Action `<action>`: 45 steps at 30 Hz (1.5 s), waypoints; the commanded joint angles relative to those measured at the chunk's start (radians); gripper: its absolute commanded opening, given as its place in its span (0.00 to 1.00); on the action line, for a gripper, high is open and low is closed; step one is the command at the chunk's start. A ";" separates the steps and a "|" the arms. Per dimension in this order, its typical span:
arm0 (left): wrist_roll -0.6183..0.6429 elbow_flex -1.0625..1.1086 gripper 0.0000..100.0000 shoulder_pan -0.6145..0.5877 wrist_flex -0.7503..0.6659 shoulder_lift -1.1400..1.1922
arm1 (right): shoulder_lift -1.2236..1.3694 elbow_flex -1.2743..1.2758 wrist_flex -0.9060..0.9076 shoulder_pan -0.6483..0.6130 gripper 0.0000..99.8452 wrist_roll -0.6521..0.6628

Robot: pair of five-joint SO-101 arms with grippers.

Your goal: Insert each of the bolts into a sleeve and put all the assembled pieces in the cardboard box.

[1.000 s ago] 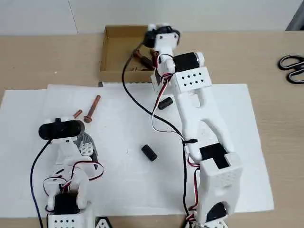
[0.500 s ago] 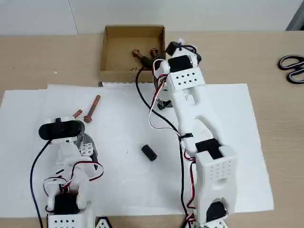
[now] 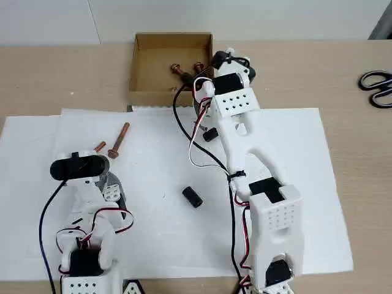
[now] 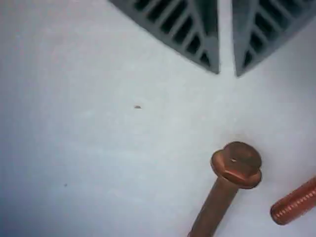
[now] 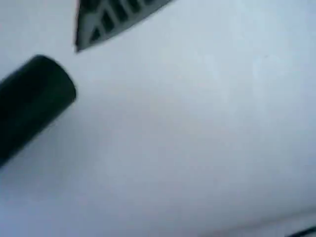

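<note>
1. A white paper sheet (image 3: pixel 153 233) covers the near part of a pale wooden table (image 3: pixel 49 73), with a white wall (image 3: pixel 49 18) beyond
2. Near left, the left gripper (image 4: pixel 226 69) hangs over the sheet, jaws a narrow slit apart, holding nothing
3. Just beyond it lie a long bolt (image 3: pixel 119 139) and a second bolt (image 3: pixel 100 146)
4. The cardboard box (image 3: pixel 141 61) sits on bare table, two boxed bolts (image 3: pixel 177 70) in its right part
5. One black sleeve (image 3: pixel 192 196) lies mid-sheet
6. The right gripper (image 5: pixel 116 17) is just beside a farther sleeve (image 3: pixel 211 133); I cannot tell its opening
7. Scissors (image 3: pixel 375 86) lie far right
</note>
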 commanded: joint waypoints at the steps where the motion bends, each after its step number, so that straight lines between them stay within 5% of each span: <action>1: 0.006 -0.007 0.01 -0.005 0.003 -0.008 | 0.010 -0.043 -0.047 0.001 0.18 0.025; 14: 0.006 -0.007 0.01 -0.005 0.003 -0.008 | 0.130 -0.043 -0.145 0.001 0.18 0.037; 21: 0.006 -0.007 0.01 -0.005 0.003 -0.008 | 0.147 -0.043 -0.143 0.010 0.01 0.037; 33: 0.006 -0.007 0.01 -0.048 0.003 -0.009 | 0.125 -0.043 -0.130 0.012 0.00 0.038; 45: 0.006 -0.007 0.01 -0.044 -0.002 -0.009 | -0.312 -0.040 0.203 0.007 0.00 0.117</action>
